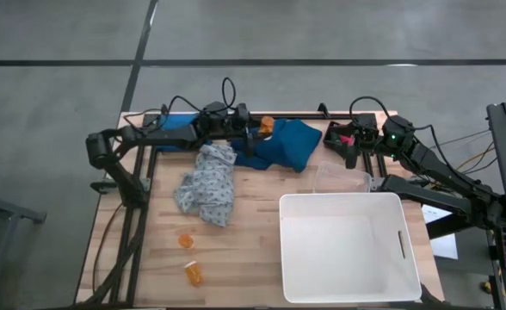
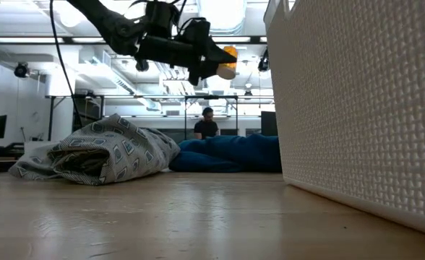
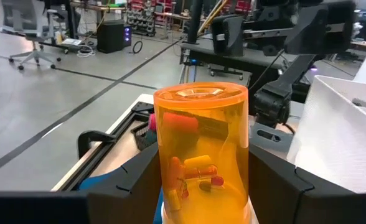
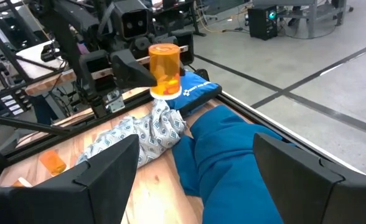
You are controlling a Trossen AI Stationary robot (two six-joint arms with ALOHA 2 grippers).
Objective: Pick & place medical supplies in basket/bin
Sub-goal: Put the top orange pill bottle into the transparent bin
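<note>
Two orange pill bottles (image 1: 189, 258) lie hidden from low view.

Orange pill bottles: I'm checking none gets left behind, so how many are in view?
3. One orange pill bottle is held in the left claw above the teal garment; two lie on the table's near-left part. Others may hide under cloth.

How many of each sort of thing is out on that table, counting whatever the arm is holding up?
Orange pill bottles: 3, one in the left gripper, two lying on the wood
Cloth garments: 2, dark teal and pale patterned
White tub: 1
Blue pouch: 1
Clear plastic bin: 1
Dark basket: 1, with something red in it
Total: at least 9
</note>
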